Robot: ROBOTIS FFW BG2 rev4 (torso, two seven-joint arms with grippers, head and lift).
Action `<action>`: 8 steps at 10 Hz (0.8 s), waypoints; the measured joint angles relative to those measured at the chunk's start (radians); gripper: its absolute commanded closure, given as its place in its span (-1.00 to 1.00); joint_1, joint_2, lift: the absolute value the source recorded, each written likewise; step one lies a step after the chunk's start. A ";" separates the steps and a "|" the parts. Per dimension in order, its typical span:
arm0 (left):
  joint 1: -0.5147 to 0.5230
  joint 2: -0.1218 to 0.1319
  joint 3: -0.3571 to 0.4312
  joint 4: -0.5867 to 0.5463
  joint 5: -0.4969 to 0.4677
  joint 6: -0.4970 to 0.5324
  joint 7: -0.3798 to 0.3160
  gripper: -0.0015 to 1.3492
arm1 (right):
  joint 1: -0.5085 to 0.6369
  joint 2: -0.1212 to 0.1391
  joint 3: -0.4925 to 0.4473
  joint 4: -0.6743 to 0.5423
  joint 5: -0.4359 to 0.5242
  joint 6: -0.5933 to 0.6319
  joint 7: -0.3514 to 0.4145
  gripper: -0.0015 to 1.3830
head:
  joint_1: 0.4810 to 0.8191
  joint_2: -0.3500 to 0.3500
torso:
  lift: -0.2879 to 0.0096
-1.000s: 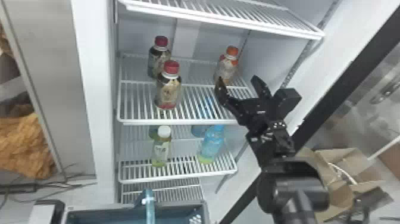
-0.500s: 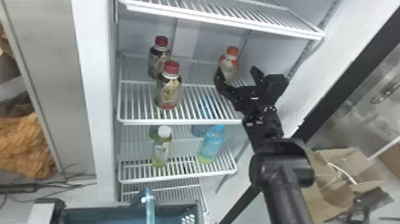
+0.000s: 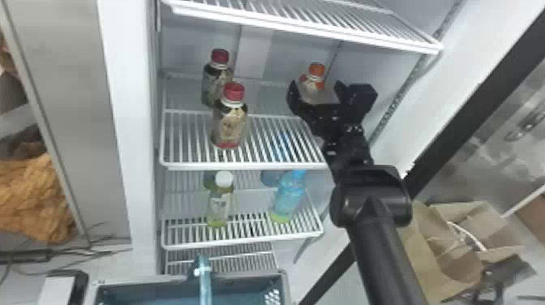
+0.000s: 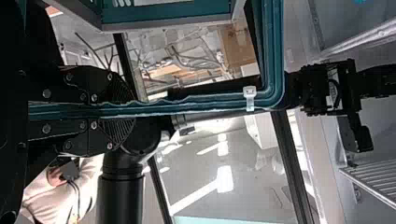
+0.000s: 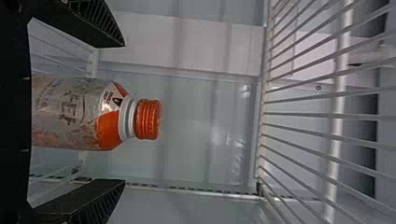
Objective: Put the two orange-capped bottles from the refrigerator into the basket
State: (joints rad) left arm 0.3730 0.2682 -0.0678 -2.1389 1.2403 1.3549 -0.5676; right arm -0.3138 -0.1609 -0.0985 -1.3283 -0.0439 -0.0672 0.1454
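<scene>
Orange-capped bottle (image 5: 70, 112) stands between the spread fingers of the right pincer (image 3: 317, 88), apart from both tips.

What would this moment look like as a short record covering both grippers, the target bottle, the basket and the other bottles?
right gripper: open, fingers either side of the target, gaps visible
target: orange-capped bottle, upright in the refrigerator
left gripper: closed on the basket handle
basket: in front of the refrigerator
target's left: front red-capped bottle, rear red-capped bottle
lower shelf: white-capped bottle, blue bottle
</scene>
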 measured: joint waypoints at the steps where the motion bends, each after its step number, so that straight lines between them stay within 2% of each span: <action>1: 0.000 -0.001 0.000 0.000 0.001 0.000 0.000 0.78 | -0.028 -0.002 0.009 0.043 0.000 -0.002 -0.006 -0.99 | 0.27 -1.00 | 0.67; 2: 0.000 -0.001 0.000 0.000 0.002 0.000 0.000 0.77 | -0.050 -0.003 0.014 0.084 0.000 -0.002 -0.013 -0.96 | 0.27 -1.00 | 0.67; 3: 0.000 -0.001 -0.001 0.002 0.002 0.000 0.000 0.78 | -0.070 -0.004 0.017 0.119 0.000 -0.002 -0.021 -0.81 | 0.27 -1.00 | 0.67; 4: 0.000 -0.001 -0.001 0.002 0.002 0.000 0.000 0.78 | -0.087 -0.006 0.020 0.142 0.000 -0.001 -0.024 -0.43 | 0.27 -1.00 | 0.67; 5: 0.000 -0.001 -0.003 0.002 0.002 0.000 0.000 0.78 | -0.105 -0.008 0.024 0.161 0.000 0.010 -0.024 0.20 | 0.27 -1.00 | 0.67; 6: 0.000 -0.001 -0.004 0.004 0.003 0.000 0.000 0.77 | -0.115 -0.010 0.026 0.167 0.000 0.019 -0.025 0.41 | 0.27 -1.00 | 0.67; 8: 0.001 -0.001 -0.002 0.005 0.006 -0.002 0.000 0.78 | -0.113 -0.011 0.028 0.158 -0.002 0.023 -0.029 0.41 | 0.27 -1.00 | 0.67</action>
State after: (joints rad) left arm 0.3738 0.2669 -0.0701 -2.1342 1.2465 1.3526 -0.5677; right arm -0.4271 -0.1718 -0.0705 -1.1701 -0.0457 -0.0443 0.1163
